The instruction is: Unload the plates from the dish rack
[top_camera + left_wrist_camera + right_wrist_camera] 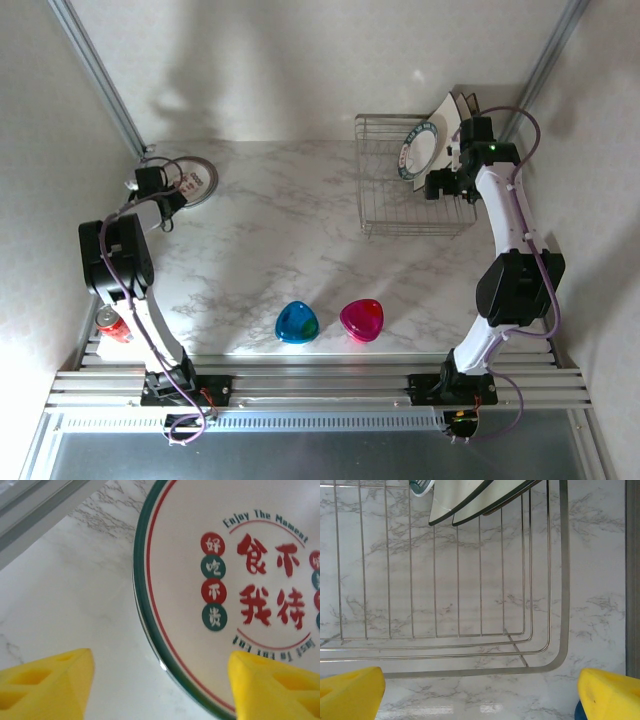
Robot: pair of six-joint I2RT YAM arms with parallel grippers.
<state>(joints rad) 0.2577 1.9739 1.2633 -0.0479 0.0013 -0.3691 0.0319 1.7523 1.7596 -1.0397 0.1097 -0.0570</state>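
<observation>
Left gripper (160, 680) is spread wide, yellow fingertips (45, 685) apart, nothing pinched. It hangs over the rim of a round white plate with green rim and red lettering (230, 590), which lies flat on the white marble worktop (75, 595) in the far-left corner. One fingertip covers a bit of that rim, and the frame cuts the plate off at top and right. From above, the left wrist hides part of it.

Right gripper (480, 690) is spread too, empty, above a rounded corner of the silver wire dish rack (564, 580) at far right. Inside the rack a round white plate with dark patterned rim (420, 150) leans upright. Cream square plates (458, 108) stand behind it, partly hidden, count unclear. The right wrist view clips the plate edges at the top.

Blue translucent dish (297, 322) and pink translucent dish (361, 320) sit near the front, close but apart. Small red object (112, 322) sits by the left arm, can't make it out.
</observation>
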